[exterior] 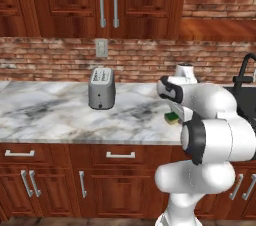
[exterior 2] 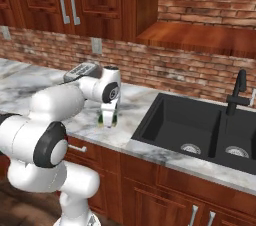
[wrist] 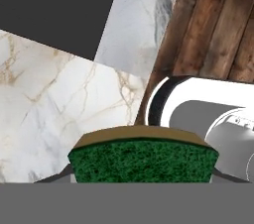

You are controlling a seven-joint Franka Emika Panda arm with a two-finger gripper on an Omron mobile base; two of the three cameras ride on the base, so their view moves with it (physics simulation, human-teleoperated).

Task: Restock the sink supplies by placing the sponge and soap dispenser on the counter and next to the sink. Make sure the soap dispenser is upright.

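So the gripper (exterior 2: 108,120) is pointing straight down at the counter (exterior: 55,115), and it's got the sponge (exterior 2: 107,119) pinched between its 2 fingers. In the hand view the sponge (wrist: 143,157) sits right at the fingertips, green scrubby side facing the camera with a thin yellow-brown strip along the top edge. From the right base view it's down at the marble near the front edge, just left of the sink (exterior 2: 200,130), though I can't tell if it's actually touching the surface or a hair above it. In the left base view you just get a peek of green and yellow (exterior: 172,118) past the arm. There's a toaster (exterior: 101,89) standing further left on the same counter, well apart from the sponge. The black faucet (exterior 2: 237,92) stands behind the basin.
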